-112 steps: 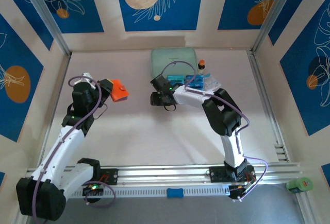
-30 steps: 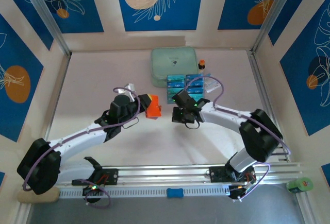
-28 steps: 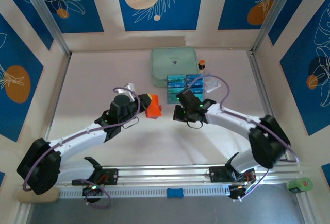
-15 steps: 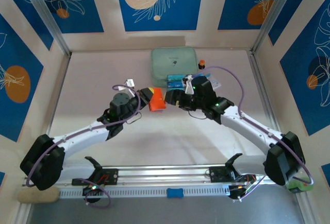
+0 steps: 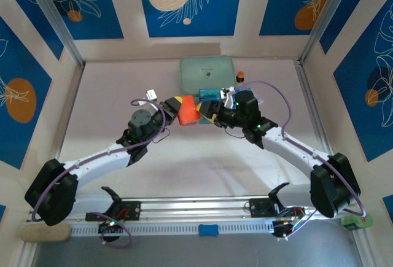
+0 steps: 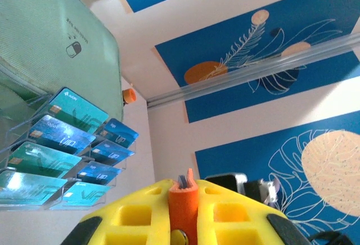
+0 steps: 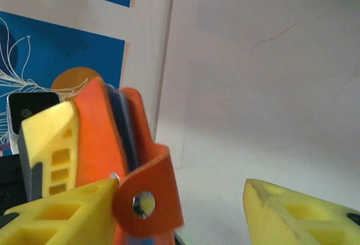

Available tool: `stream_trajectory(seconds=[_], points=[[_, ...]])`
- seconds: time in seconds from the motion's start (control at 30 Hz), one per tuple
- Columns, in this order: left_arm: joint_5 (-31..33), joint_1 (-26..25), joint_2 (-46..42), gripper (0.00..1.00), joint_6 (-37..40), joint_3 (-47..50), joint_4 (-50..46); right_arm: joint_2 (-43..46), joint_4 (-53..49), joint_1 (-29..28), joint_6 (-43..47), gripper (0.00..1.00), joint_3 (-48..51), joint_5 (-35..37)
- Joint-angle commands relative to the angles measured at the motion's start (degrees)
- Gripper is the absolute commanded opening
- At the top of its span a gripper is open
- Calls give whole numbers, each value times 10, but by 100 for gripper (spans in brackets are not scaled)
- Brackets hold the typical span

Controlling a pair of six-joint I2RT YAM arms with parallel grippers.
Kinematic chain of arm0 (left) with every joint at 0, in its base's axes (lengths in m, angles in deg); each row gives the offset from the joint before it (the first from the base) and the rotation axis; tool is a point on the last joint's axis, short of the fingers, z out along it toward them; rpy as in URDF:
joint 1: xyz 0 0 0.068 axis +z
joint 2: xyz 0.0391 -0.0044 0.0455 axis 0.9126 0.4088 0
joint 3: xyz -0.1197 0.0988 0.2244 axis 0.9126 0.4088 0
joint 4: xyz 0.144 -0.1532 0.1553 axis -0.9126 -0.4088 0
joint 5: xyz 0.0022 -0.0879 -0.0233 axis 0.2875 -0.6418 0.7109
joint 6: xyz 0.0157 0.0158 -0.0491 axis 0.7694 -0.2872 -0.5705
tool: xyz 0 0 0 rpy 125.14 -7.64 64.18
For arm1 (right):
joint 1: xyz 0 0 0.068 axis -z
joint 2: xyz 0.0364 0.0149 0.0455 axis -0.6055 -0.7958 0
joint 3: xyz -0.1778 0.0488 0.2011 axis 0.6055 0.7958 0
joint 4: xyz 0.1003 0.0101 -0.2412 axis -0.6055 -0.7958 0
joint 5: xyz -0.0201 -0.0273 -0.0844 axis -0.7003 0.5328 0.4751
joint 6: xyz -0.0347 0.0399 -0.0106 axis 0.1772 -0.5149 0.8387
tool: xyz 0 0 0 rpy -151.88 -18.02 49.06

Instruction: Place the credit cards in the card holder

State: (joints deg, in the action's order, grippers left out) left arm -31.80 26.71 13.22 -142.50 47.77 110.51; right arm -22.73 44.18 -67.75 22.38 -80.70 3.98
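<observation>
Mid-air meeting above the tabletop [image 5: 123,89]: the left claw [image 5: 176,105] is clamped on the orange card holder [image 5: 188,113], pinching its folded edge between yellow fingers [image 6: 135,211] and holding it clear of the surface. The right claw [image 5: 207,115] hangs just beside it with its jaws apart and the holder's snap tab ungripped between them. From the right claw the holder lies at 9 o'clock, snap tab [image 7: 145,203] dangling against one finger [image 7: 62,214]. The remaining credit cards [image 5: 209,93] stand in rows in the clear tray [image 6: 25,96] below the right claw, long edges running 9 to 3. The right arm looks the nearer for the next card. Whether the dark layer between the holder's leaves is a card or lining cannot be told.
</observation>
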Motion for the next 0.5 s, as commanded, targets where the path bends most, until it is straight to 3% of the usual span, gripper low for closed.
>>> stream_trajectory(seconds=[0.0, 0.2, 0.47], points=[[33, -6, -12, 0, -24, -15, 43, 41, 69, 11, -48, 60, 44, -6], [58, -5, -13, 0, -44, -10, 62, 87, 98, 17, -83, 57, 99, 6], [65, -6, 6, 0, -75, -14, 96, 47, 192, 9, -138, 54, 102, -25]])
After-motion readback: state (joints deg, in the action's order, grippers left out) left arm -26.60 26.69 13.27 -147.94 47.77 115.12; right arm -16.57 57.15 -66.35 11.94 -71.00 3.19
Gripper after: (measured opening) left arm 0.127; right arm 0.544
